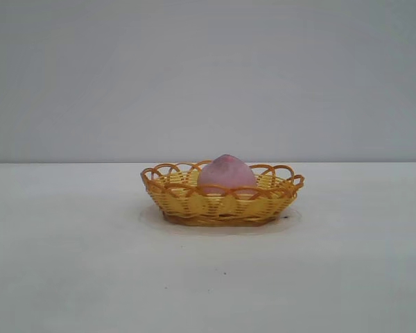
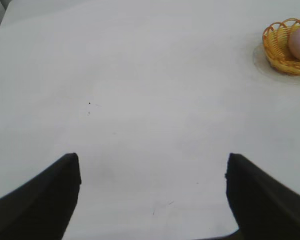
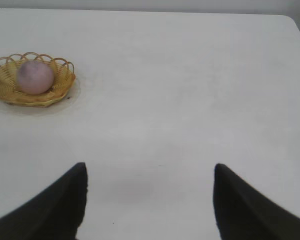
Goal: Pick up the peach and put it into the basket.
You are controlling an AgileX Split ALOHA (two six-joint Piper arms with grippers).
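Inside the basket [image 1: 222,205] sits the peach [image 1: 226,173], so placing looks done. Left gripper [image 2: 152,192] and right gripper [image 3: 150,197] hover well away from the basket, jaws apart and empty; nothing further seems needed.

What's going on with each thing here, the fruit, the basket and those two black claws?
peach: sitting inside the basket, tip up, nothing touching it.
basket: upright on the white table, holding the peach.
left claw: open, empty, over bare table, away from the basket.
right claw: open, empty, over bare table, away from the basket.
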